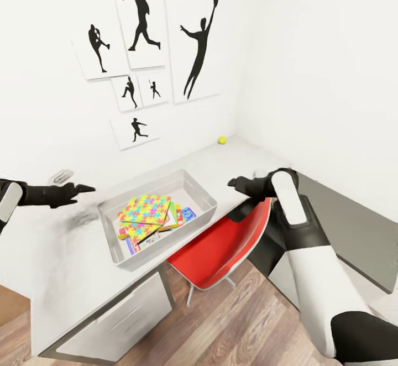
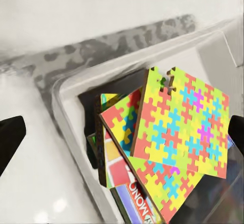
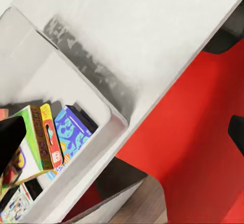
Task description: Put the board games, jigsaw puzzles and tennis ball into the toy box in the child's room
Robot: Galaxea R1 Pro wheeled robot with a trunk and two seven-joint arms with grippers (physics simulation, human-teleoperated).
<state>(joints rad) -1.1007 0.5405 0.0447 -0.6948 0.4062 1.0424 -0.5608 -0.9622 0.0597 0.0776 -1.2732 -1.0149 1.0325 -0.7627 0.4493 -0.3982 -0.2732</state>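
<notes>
Two puzzles (image 1: 146, 209) and game boxes (image 1: 185, 215) lie stacked in the grey bin (image 1: 205, 190). A tennis ball (image 1: 222, 140) waits beyond the bin. Left claw (image 1: 83, 189) and right claw (image 1: 233, 182) hover beside the bin, wide and empty.

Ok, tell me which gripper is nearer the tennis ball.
Right. The right gripper hovers over the table's front edge, nearer the tennis ball by the back wall. The left gripper is across the toy box, farther away.

Jigsaw puzzles (image 1: 145, 210) and board games (image 1: 182, 217) inside toy box (image 1: 110, 241), tennis ball (image 1: 222, 140) on table (image 1: 50, 261)
</notes>
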